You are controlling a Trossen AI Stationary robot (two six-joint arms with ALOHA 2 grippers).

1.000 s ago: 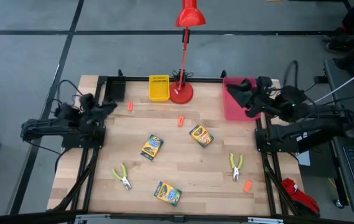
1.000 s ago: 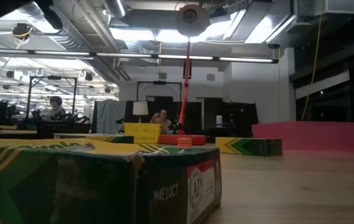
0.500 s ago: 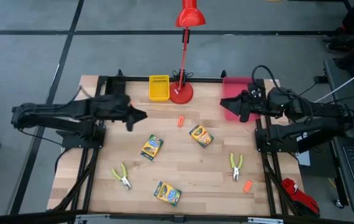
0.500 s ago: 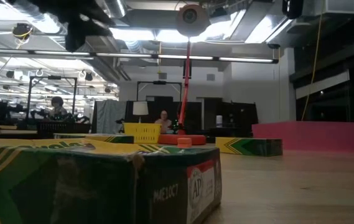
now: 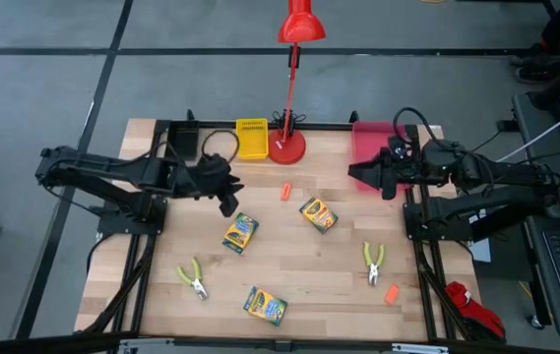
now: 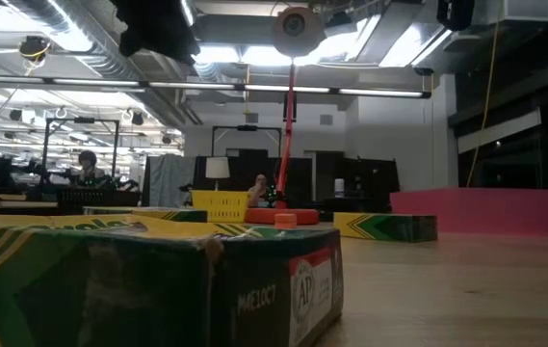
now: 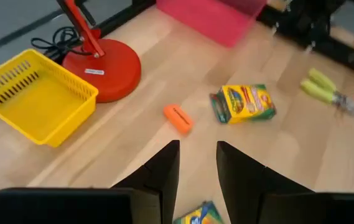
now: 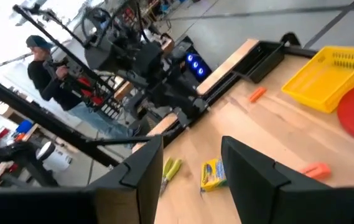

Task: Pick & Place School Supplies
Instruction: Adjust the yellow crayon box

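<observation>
Three yellow-and-green crayon boxes point(image 5: 241, 233) point(image 5: 318, 213) point(image 5: 265, 306) lie flat on the wooden table. Two pliers with lime-green handles point(image 5: 193, 278) point(image 5: 373, 263) lie toward the near edge. One orange piece point(image 5: 285, 191) lies mid-table, another point(image 5: 392, 293) near right, a third point(image 8: 257, 93) by the far-left frame. My left gripper point(image 5: 228, 192) hangs open above the table, left of the middle orange piece point(image 7: 178, 118), with nothing between its fingers point(image 7: 167, 171). My right gripper point(image 5: 363, 172) stands open in the air by the pink tray's near left corner.
A yellow tray point(image 5: 251, 139), the red lamp's base point(image 5: 286, 146) and a pink tray point(image 5: 378, 147) line the far edge. A black frame borders the table. People sit in the room behind point(image 6: 86, 166).
My left arm has swung out from the table's left edge toward the middle, and its gripper has tipped to slant down over the table. It now covers the far-left orange piece in the high view. My right gripper has tipped forward a little by the pink tray.
</observation>
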